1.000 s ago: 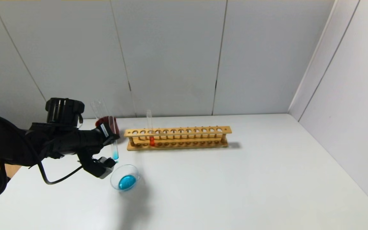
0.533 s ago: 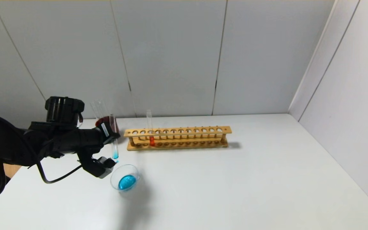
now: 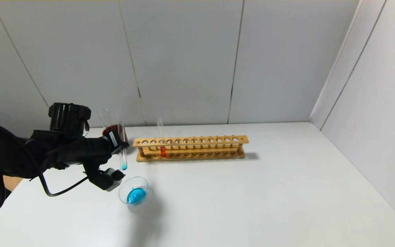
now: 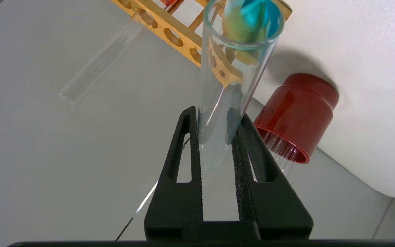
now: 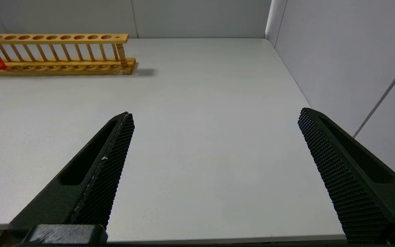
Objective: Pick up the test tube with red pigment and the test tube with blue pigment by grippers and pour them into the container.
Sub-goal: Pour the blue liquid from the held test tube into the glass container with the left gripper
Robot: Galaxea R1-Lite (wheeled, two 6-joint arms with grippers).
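- Two grippers in play: right gripper [image 5: 214, 144] parked nearest, fingers spread wide, holding nothing.
- Glass beaker [image 3: 134, 190] on table [image 3: 252, 199], blue liquid pooled inside.
- Left gripper [image 3: 117, 142] just beyond, above the beaker's far rim, clamped on blue-pigment test tube [image 3: 123, 151]; tube tipped mouth-down, a little teal at its open end.
- Red-pigment test tube [image 3: 161, 140] upright in wooden rack [image 3: 190, 148], farther back.
- Judgement: blue pour mostly done; next, set the tube down, then fetch red.
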